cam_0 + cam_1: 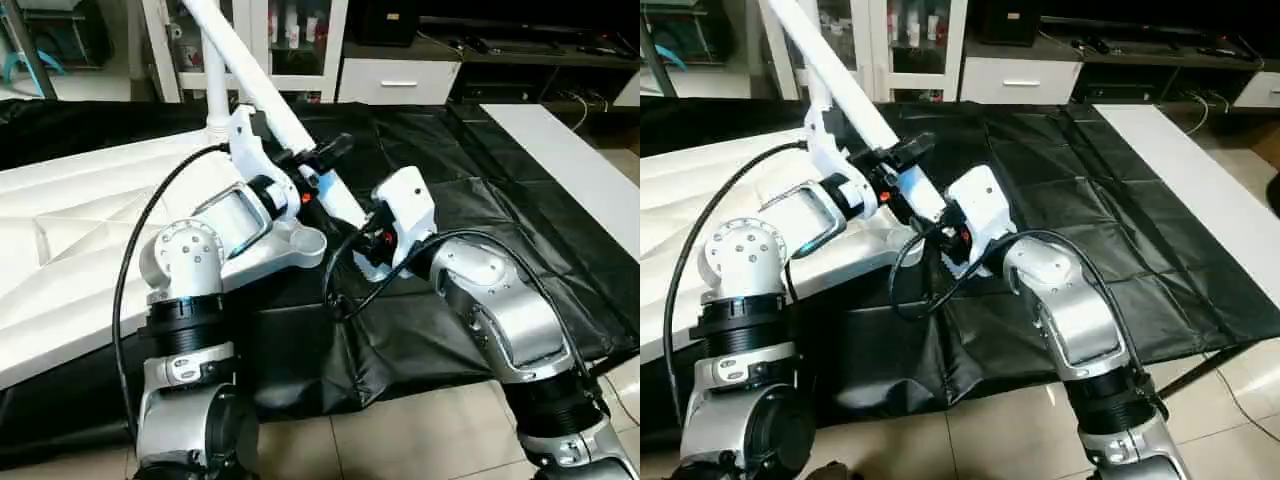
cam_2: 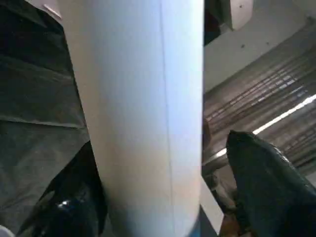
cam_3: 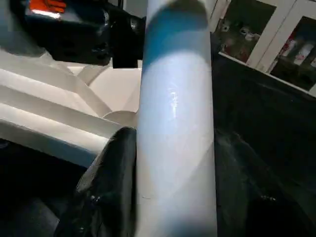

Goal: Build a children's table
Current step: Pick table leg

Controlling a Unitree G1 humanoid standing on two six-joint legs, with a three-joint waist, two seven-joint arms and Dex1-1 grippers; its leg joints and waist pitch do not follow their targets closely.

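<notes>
The white tabletop (image 1: 60,230) lies underside up on the left of the black cover, its ribs and a round corner socket (image 1: 308,241) showing. A long white leg (image 1: 255,75) slants up to the far left above that corner. My right gripper (image 1: 370,235) is shut on the leg's lower end, with both fingers (image 3: 108,177) against the tube. Higher up, my left gripper (image 1: 335,150) stands around the leg (image 2: 138,98): one finger (image 2: 74,197) touches it and the other (image 2: 266,182) stands apart from it. Behind, a second white tube (image 1: 214,95) stands upright at the tabletop's far edge.
The black cover (image 1: 470,200) spreads wrinkled to the right of my arms. A long white board (image 1: 575,165) lies along its right side. Cabinets and shelves (image 1: 400,75) line the back. Tiled floor (image 1: 400,430) shows at the near edge.
</notes>
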